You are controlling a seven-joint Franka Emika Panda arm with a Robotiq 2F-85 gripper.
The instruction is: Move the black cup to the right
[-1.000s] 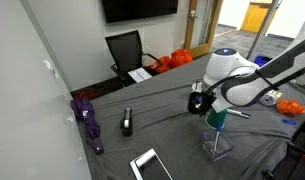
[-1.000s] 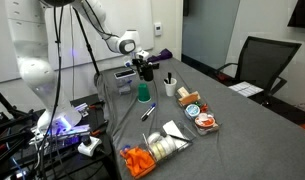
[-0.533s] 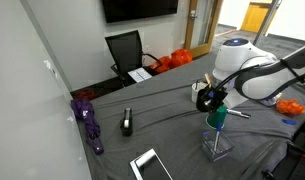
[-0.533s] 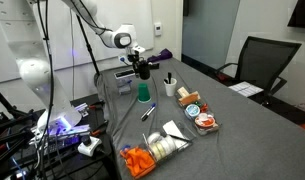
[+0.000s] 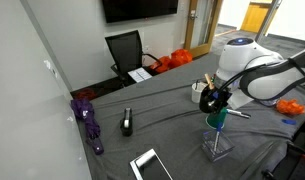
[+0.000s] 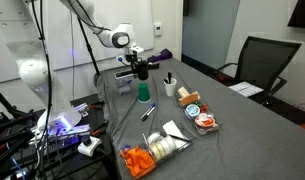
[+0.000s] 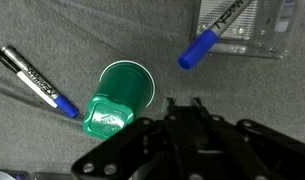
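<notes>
— Where's the black cup (image 5: 204,101)?

— Up at the tip of the gripper (image 6: 140,69), off the table (image 6: 242,125), at 12 o'clock from the green cup (image 5: 216,118) in an exterior view. I can't see whether it holds anything.

— And the jaws?

— They're nearly closed, though it's black on black in both exterior views.

— Other containers?

— In the wrist view the green cup's mouth faces down. In an exterior view a pale cup (image 6: 170,89) with dark utensils sticking up is at 3 o'clock from it. Two round tubs (image 6: 200,116), one blue and one orange-red, are at 4 o'clock. A clear tub (image 6: 140,160) of orange pieces is at 6 o'clock, at the near edge.

— Any writing?

— Two blue-capped markers show in the wrist view. One (image 7: 37,80) lies on the table at 9 o'clock from the green cup. The other (image 7: 214,35) is at 2 o'clock, standing in a clear holder (image 7: 262,40). Both carry print, too blurred to read.
</notes>
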